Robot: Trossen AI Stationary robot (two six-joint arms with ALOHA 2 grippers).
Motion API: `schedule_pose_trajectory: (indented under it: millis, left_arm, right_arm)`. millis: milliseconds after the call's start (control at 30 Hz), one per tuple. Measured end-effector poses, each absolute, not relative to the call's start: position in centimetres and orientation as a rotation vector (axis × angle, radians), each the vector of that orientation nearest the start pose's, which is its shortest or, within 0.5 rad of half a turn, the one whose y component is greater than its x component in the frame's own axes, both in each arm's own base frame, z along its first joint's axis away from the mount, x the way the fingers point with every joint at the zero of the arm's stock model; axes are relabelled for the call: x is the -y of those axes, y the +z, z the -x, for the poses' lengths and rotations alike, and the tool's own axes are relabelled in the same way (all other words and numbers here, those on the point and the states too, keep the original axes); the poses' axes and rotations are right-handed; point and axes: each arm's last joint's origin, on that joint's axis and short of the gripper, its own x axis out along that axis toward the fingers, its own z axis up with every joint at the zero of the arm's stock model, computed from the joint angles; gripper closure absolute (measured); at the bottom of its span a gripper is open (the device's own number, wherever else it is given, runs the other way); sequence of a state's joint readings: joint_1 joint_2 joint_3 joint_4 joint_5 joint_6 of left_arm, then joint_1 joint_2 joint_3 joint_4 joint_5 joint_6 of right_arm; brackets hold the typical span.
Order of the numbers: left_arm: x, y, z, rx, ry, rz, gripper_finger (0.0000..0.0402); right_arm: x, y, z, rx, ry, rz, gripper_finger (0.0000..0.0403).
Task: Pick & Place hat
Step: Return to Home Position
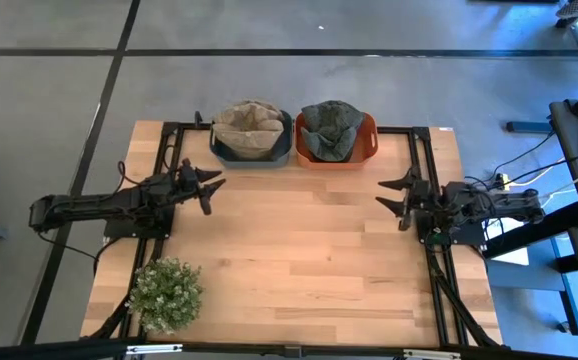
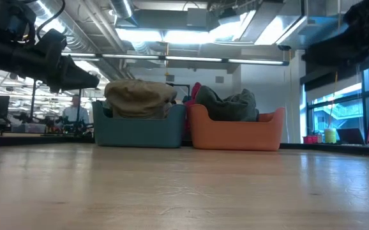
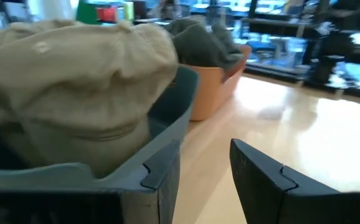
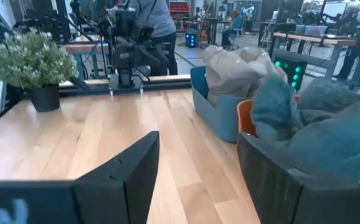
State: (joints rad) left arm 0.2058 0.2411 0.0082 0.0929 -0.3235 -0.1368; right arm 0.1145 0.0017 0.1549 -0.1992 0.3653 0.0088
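1. high view: a dark blue bin (image 1: 252, 158) and an orange bin (image 1: 369, 138) stand side by side, touching, at the middle of the tabletop's (image 1: 299, 260) back edge, the blue one on the left.
2. a heap of brown caps (image 1: 249, 125) fills the dark blue bin and rises above its rim; how many caps it holds cannot be told.
3. a dark cap (image 1: 329, 128) lies crumpled in the orange bin, also standing proud of the rim.
4. the left gripper (image 1: 215, 194) hovers near the tabletop's left edge, pointing inward, just in front of the dark blue bin. its jaws are partly open with nothing between them.
5. the right gripper (image 1: 381, 194) hovers near the right edge, facing the left one across bare wood. its jaws are about half open and hold nothing.
6. a small potted plant (image 1: 166, 292) sits at the front left corner, well apart from both bins.
7. low view: both bins rest flat on the wood, the brown heap (image 2: 140, 99) and the dark cap (image 2: 229, 105) bulging over their tops; a person (image 2: 76, 110) stands in the room beyond.
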Motion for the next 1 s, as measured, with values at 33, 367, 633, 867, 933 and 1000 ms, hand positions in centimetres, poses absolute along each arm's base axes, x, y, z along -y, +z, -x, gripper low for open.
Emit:
schedule_pose_trajectory:
  millis: [33,367,633,867,933,1000]
  left_arm:
    - [-3.1,15.6,-10.6,-0.100,0.518,0.127,0.0267]
    - [-2.8,15.8,-10.3,-0.078,0.427,0.142,0.0271]
    - [-2.7,16.2,-10.0,-0.030,0.417,0.108,0.0272]
    - [-2.4,16.3,-9.9,-0.013,0.336,0.129,0.0270]
    - [-2.5,16.4,-9.8,-0.007,0.347,0.123,0.0272]
    - [-2.5,16.4,-9.8,-0.010,0.349,0.112,0.0272]
  right_arm:
    - [0.1,19.3,-8.6,-0.047,-0.251,0.011,0.0186]
    - [0.0,17.4,-9.3,-0.020,-0.251,0.016,0.0186]
    - [0.0,17.4,-9.4,-0.004,-0.259,0.052,0.0186]
    - [0.0,17.4,-9.4,-0.005,-0.260,0.063,0.0186]
    - [0.0,17.4,-9.4,-0.008,-0.260,0.083,0.0186]
    - [0.0,17.4,-9.4,-0.012,-0.259,0.108,0.0186]
